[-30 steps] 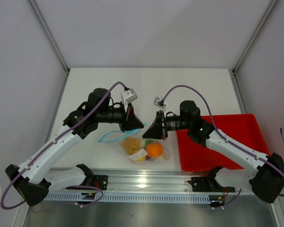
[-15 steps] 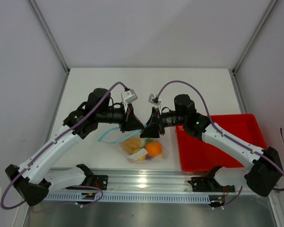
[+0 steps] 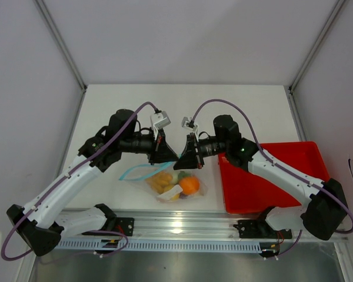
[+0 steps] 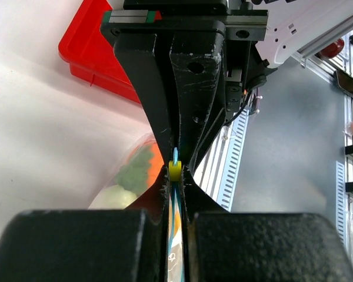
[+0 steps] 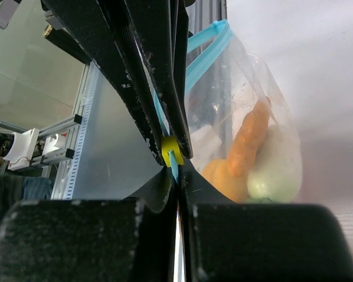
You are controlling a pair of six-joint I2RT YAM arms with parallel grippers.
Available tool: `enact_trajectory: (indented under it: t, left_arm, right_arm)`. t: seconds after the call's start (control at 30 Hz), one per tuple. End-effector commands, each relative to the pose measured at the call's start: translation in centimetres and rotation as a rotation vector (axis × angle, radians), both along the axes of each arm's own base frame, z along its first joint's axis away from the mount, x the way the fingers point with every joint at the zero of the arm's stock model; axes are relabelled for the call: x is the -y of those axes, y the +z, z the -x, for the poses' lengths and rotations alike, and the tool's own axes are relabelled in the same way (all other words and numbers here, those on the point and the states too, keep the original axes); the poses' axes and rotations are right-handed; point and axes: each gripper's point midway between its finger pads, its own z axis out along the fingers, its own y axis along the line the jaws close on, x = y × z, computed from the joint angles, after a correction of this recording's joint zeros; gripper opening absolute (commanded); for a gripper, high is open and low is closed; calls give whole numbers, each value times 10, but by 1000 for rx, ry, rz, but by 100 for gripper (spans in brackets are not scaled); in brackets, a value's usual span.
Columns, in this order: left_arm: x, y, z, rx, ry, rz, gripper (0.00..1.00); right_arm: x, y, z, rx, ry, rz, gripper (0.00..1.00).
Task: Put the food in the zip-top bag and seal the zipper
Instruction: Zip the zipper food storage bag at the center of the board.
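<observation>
At table centre, top view: my left gripper (image 3: 168, 156) and right gripper (image 3: 186, 160) meet tip to tip. Both wrist views show each pair of fingers pressed together on the light-blue zipper (image 5: 203, 44), with a small yellow tab (image 4: 175, 171) at the pinch point. I cannot tell whether that tab belongs to the strip.

Location of task item: the zip-top bag (image 3: 176, 187) lies directly at 6 o'clock of the pinch point, on the table (image 3: 106, 111). Its unpinched zipper length loops away slack toward 9 o'clock.

Step in hand, by my judgement: sealing. Recommended practice:
- Hold one clamp as anchor and draw the other along the strip toward 9 o'clock.
- Take up the slack first, as a limp strip is likely to skip or buckle.
- Keep both tracks stacked flat between the pads; a twist would leave a gap.
- Keep pressure steady and travel slow, since the film is floppy.

Contents of containers:
- Bag: orange round fruit (image 3: 189, 185), yellow pieces (image 3: 162, 181) and a white piece (image 3: 174, 191), all inside the film. The right wrist view adds a pale green piece (image 5: 270, 176) at the bottom.
- Red tray (image 3: 282, 182), at 3 o'clock of the bag: no food shows on its visible floor, though my right arm covers part of it.
</observation>
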Motion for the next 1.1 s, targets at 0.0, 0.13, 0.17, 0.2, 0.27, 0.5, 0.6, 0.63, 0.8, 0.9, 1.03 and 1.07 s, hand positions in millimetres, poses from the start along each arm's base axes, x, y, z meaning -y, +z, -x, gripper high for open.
enact_trajectory:
  t: [0.0,0.13,0.17,0.2,0.27,0.5,0.6,0.63,0.8,0.9,1.03,1.07]
  left_arm:
    - [1,18,3,41,-30,44,1]
    - [2,18,3,33,-35,48,1]
    - [2,18,3,33,-33,48,0]
    - [1,17,4,29,-33,45,1]
    - [1,15,3,29,-30,38,1]
    - [-6,7,5,27,-8,12,1]
    - [-5,7,6,18,-11,15,1]
    - [-5,7,7,11,-14,16,1]
    - [-4,13,11,5,-28,34,1]
    - [-5,12,13,2,-34,35,1]
    - [-6,10,15,-9,-39,32,1]
    - [-6,10,15,-6,-40,32,1]
  right_arm:
    - [2,12,0,47,-2,-46,0]
    - [2,13,-5,57,-41,-52,0]
    - [3,18,-5,67,-54,-67,0]
    - [4,18,-7,64,-73,-73,0]
    - [4,29,-14,64,-132,-111,0]
    - [17,57,-19,91,-270,-212,0]
    - [23,67,-24,87,-342,-252,0]
    - [25,69,-28,73,-377,-262,0]
    - [27,69,-36,48,-432,-270,0]
    - [28,72,-41,26,-458,-292,0]
    - [27,83,-41,4,-458,-337,0]
    - [27,85,-40,2,-452,-347,0]
